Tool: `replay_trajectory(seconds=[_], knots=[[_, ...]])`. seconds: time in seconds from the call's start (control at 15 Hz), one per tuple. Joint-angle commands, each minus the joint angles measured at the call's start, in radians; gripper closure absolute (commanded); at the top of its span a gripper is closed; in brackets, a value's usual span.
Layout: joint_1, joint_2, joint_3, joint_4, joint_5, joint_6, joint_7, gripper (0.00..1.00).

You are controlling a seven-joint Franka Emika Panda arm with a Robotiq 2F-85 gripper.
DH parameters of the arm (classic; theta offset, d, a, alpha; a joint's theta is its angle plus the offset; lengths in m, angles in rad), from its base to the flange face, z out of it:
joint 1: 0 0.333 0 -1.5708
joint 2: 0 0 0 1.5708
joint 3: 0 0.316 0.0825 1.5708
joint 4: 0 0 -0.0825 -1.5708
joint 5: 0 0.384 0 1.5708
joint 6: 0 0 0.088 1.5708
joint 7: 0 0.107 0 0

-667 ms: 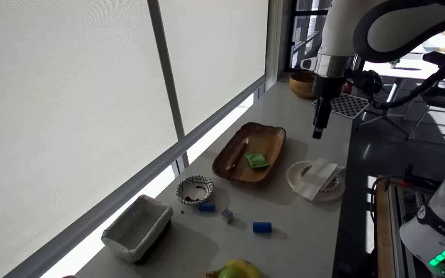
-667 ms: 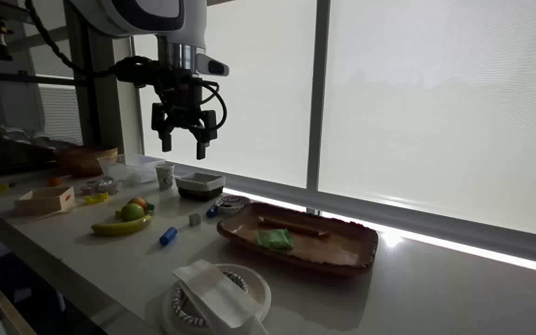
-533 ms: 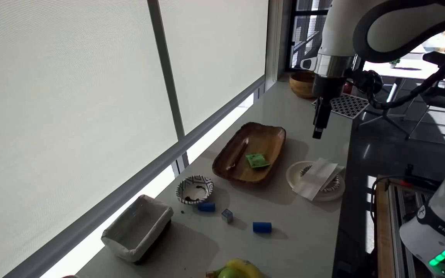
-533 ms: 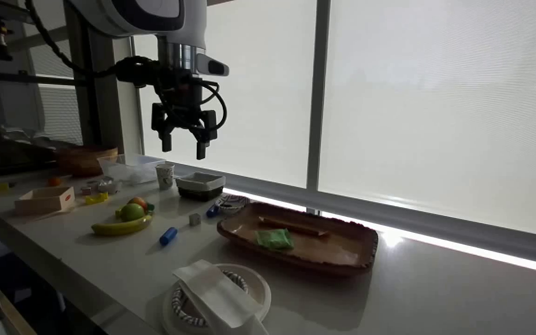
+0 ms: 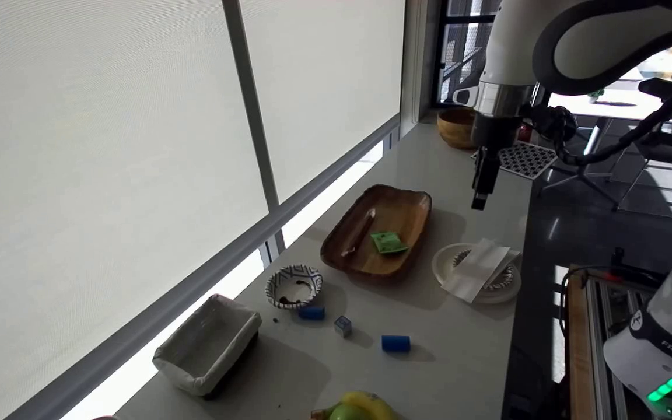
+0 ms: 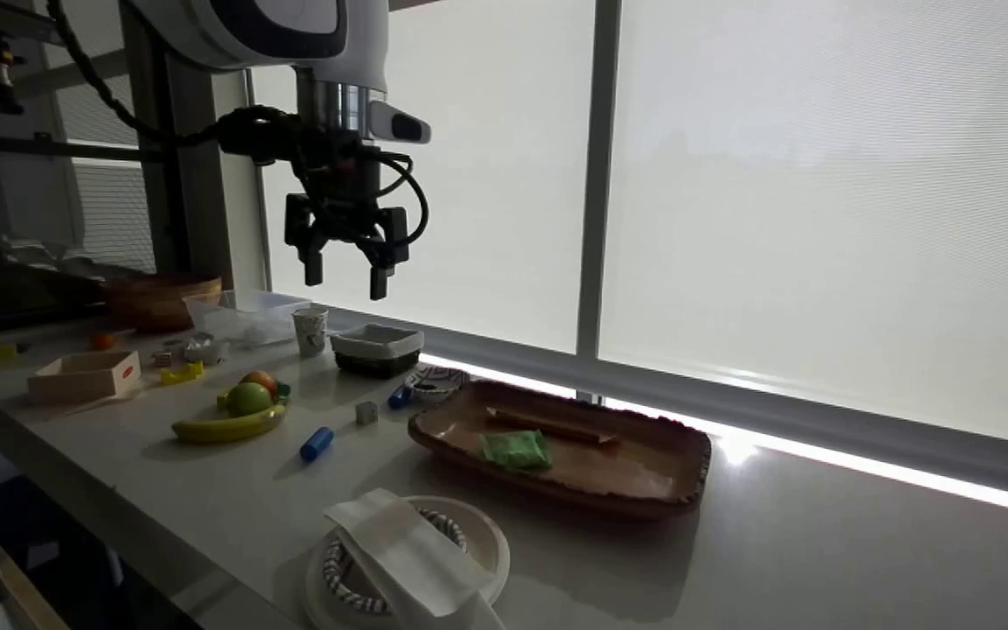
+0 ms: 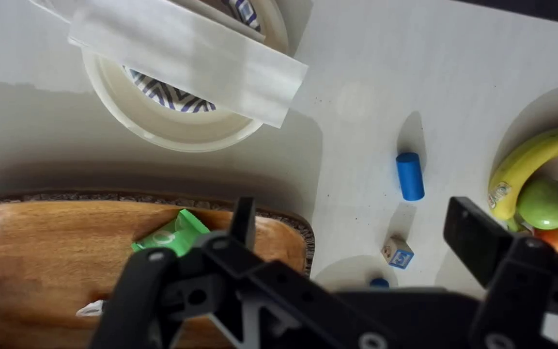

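Gripper point(image 6: 346, 278) hung above the table point(image 6: 819, 551), its jaws spread wide and empty. Well below it lay a block point(image 7: 397, 252), a blue cylinder point(image 7: 410, 176) and a wooden tray point(image 7: 66, 237) with a green packet point(image 7: 175, 237) inside.

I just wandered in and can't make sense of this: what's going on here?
A robot arm hangs over the table with its gripper open and nothing in it, so nothing is being handled at this moment. In the wrist view, a green packet lies in the tray, a napkin lies across a plate, and a blue cylinder, a block and some fruit sit on the table.
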Motion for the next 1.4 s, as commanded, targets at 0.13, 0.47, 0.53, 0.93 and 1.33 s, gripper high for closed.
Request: replay_trajectory(seconds=[0.13,0.47,0.53,0.93,1.33], knots=[[0.163,0.280,0.012,0.156,0.109,0.132,-0.186,0.00],[0.260,0.576,0.082,0.375,0.234,0.182,-0.390,0.00],[0.256,0.626,0.107,0.423,0.255,0.171,-0.437,0.00],[0.181,0.695,0.230,0.472,0.243,0.179,-0.480,0.00],[0.171,0.705,0.244,0.506,0.262,0.140,-0.514,0.00]])
